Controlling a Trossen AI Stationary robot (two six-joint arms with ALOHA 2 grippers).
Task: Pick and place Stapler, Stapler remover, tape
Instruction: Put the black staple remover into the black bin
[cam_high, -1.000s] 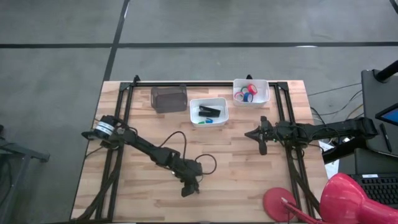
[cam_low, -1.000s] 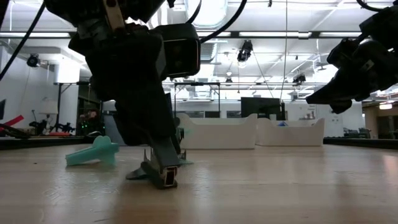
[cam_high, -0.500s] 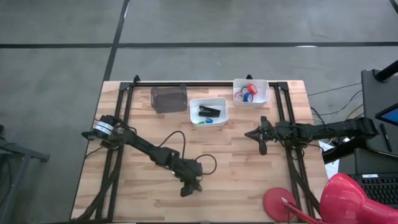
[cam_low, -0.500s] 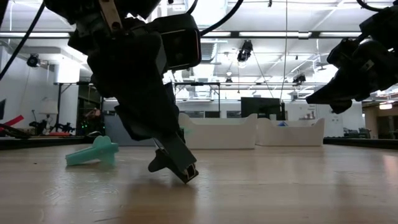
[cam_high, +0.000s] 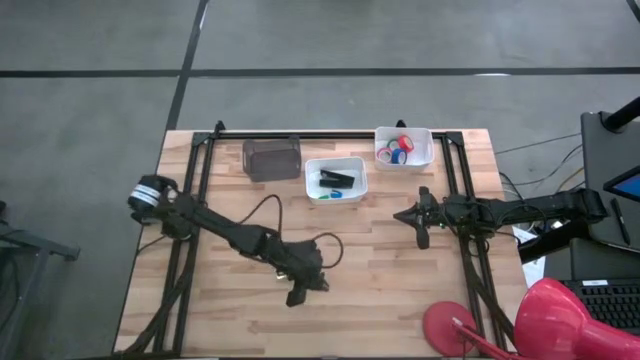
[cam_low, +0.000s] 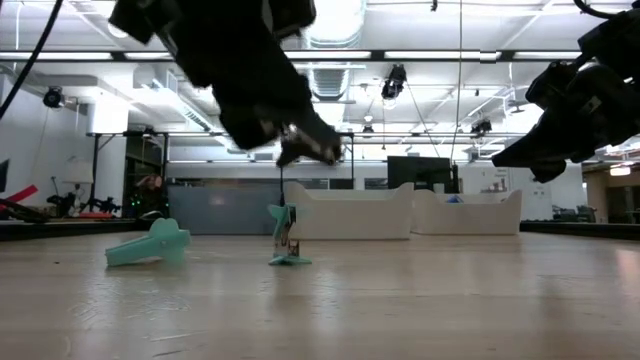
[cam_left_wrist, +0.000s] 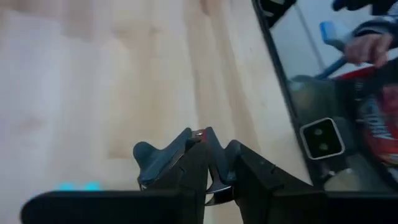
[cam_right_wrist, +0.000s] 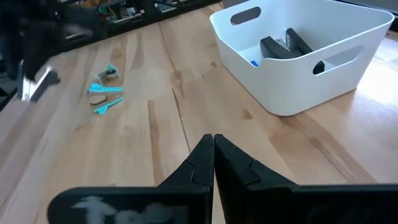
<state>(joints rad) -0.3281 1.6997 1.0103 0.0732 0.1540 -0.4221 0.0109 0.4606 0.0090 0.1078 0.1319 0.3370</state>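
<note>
The left claw is up off the tabletop near the front middle. It's clenched on a small dark-and-metal piece that's taken here to be a stapler remover, though it can't be made out for sure. Two teal removers are left lying on the wood, well apart from the bins.

The stapler is already in the middle white bin. The tape rolls are in the white bin to its right, and a dark bin sits to the left.

The right claw is parked mid-table with its fingers pressed together on nothing.

For the carry, the grip should be kept firm, since so little of the piece is pinched. The claw should be kept high enough to clear the bin wall. The piece should be let go low inside the bin so it doesn't bounce out. Which bin it's meant for can't be told.
</note>
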